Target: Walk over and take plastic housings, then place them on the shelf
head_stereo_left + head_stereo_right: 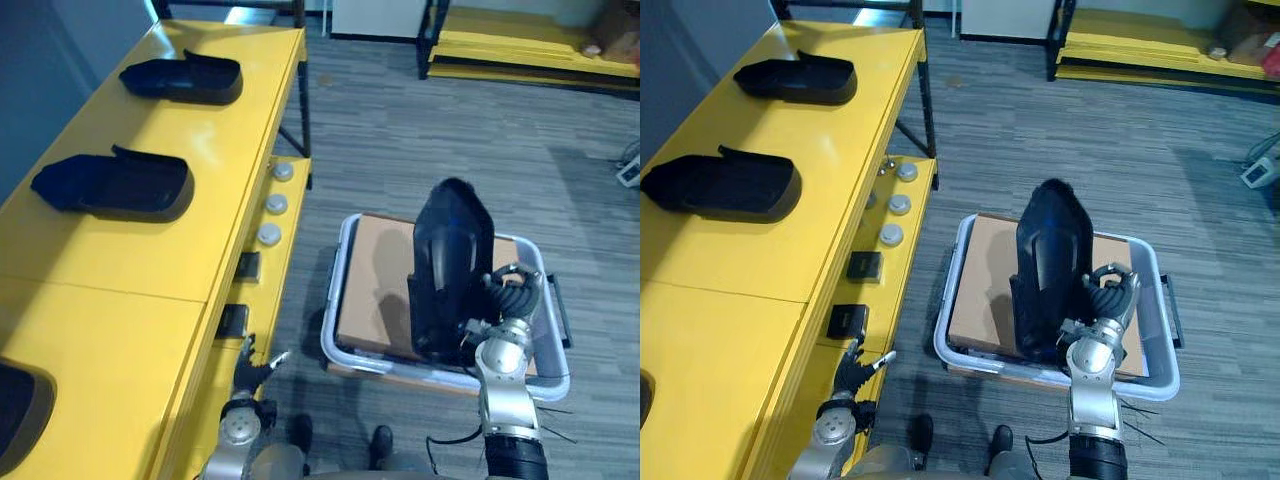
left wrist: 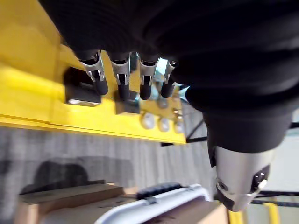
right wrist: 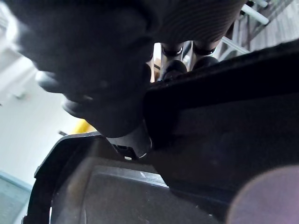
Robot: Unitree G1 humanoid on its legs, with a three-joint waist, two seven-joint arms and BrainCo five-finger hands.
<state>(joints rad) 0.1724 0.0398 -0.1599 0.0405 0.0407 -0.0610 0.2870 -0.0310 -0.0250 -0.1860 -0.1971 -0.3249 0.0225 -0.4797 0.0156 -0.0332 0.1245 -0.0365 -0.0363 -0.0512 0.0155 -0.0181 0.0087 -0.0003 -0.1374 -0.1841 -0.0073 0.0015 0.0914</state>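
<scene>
- The right robot hand (image 1: 503, 305) is clenched round a black plastic housing (image 1: 452, 265), its fingers (image 3: 174, 70) hooked over the housing's edge.
- The housing stands upright, above a white bin (image 1: 332, 318) lined with cardboard (image 1: 375, 280) on the floor.
- The left robot hand (image 1: 250, 375) hangs low, just beside the front edge of the yellow shelf (image 1: 180, 250), fingers (image 2: 121, 79) straight and holding nothing.
- On the shelf top lie a second housing (image 1: 115, 185) and, farther back, a third housing (image 1: 185, 78), and nearer, a fourth, well apart.

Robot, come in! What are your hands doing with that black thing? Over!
Right hand gripping black housing, upright at bin. Left hand open beside yellow shelf. Three housings lying on shelf.
</scene>
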